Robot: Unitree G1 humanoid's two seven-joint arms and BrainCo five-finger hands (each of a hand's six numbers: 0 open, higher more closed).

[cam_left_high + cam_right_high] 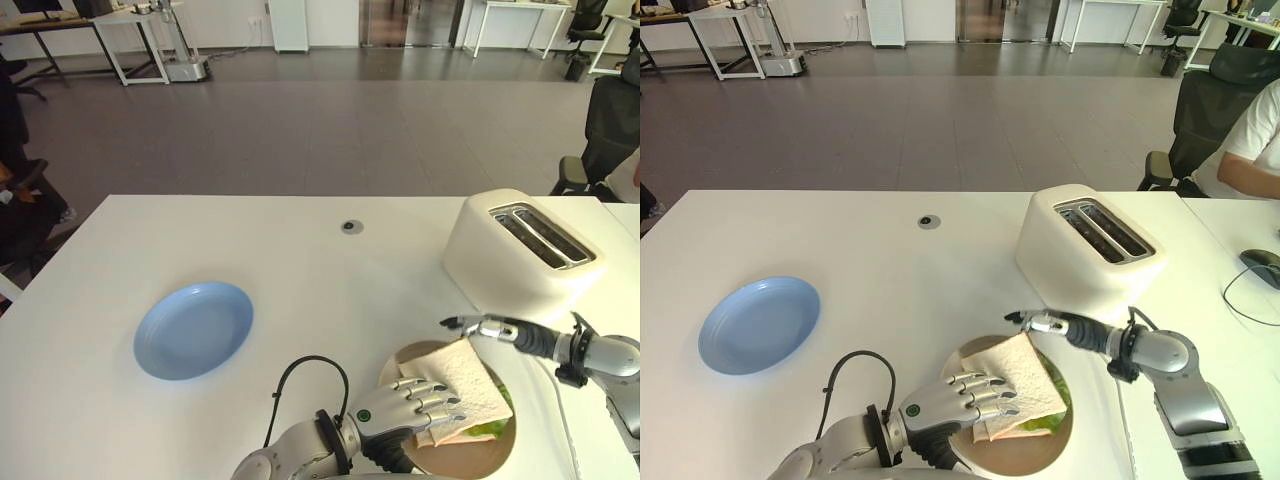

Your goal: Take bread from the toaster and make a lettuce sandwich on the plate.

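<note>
- The worktop [300, 260] is white, with the robot's two hands at its near right side.
- A tan plate [1025, 455] lies at the near edge, right of centre, and carries the sandwich.
- The top slice of bread [468, 385] lies slightly tilted on the sandwich, one corner pointing towards the far side.
- Green lettuce [497, 427] shows from under the right and near edge of that slice.
- A lower slice [992, 432] shows as a pale edge under the near left side.
- The left hand [420, 400] comes in from the near left and lies on the near left part of the top slice. I cannot tell whether it clamps the slice or only rests on it.
- The right hand [490, 327] comes in from the right. Its fingers [1035, 321] are stretched out and apart, pointing left, and hold nothing. It is just over the far corner of the top slice, between the sandwich and the toaster. Whether it touches the bread cannot be told.
- The toaster [520, 255] is white and stands at the right, just beyond the tan plate, its two slots facing up.
- A blue plate [193, 330] lies at the left of the worktop, well apart from the sandwich and from both hands.
- A black cable [305, 375] loops up from the left wrist, between the blue plate and the tan plate.
- A small round insert [351, 227] sits in the worktop near its far edge, about centre.
</note>
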